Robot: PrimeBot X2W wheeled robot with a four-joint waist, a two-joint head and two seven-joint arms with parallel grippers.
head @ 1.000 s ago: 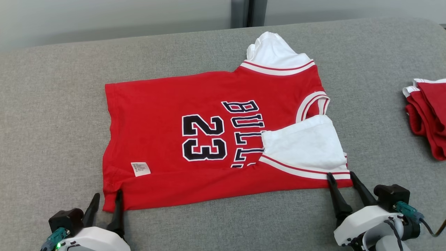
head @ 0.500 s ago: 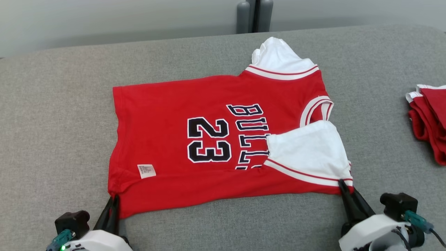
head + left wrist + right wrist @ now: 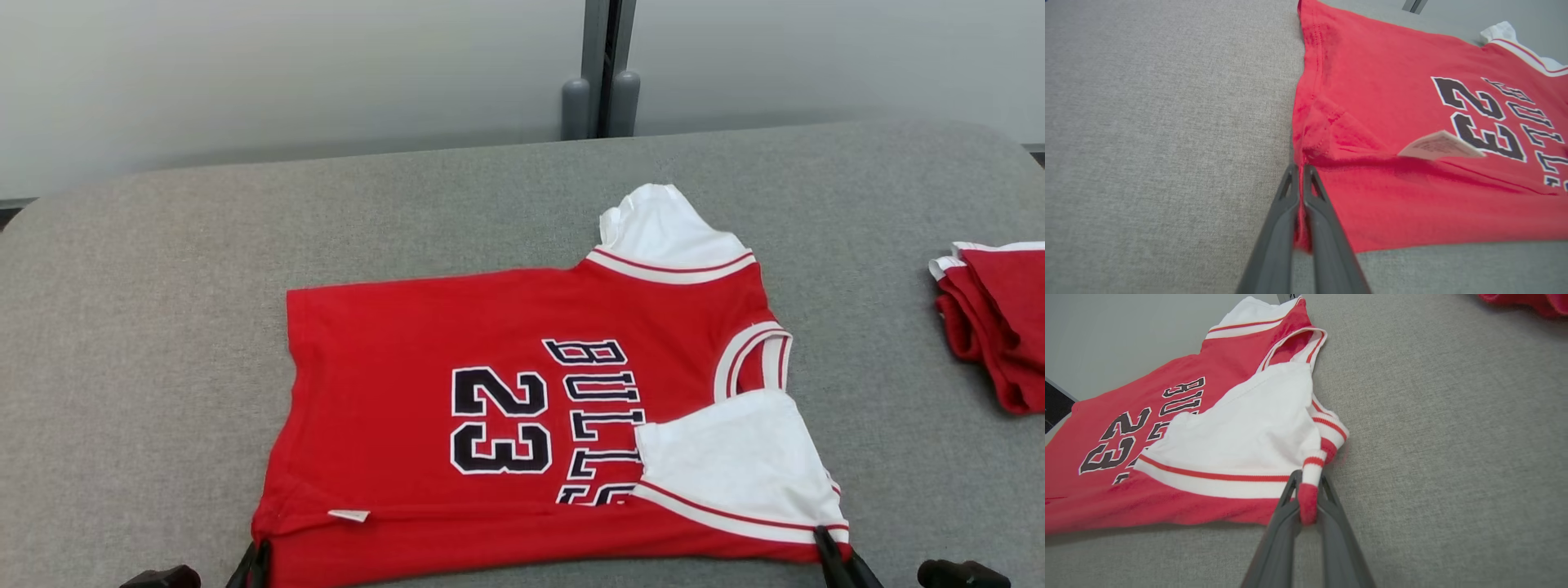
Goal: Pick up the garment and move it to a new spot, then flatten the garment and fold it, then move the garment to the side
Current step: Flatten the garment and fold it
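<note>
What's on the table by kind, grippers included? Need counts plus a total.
red jersey, spread out: 1
pile of folded red garments, at the right edge: 1 (how many pieces are in it can't be told)
grippers: 2, left gripper and right gripper, each pinching a near corner of the jersey
Total: 4

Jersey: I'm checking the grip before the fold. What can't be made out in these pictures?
Head view: the bottom edge cuts off the left gripper and right gripper behind their fingertips.
Label: edge-on in the head view, blurred in the left wrist view; its print is unreadable.
Lettering on the jersey: the folded-over red side covers its end.
Red pile: cut by the head view's right edge.
</note>
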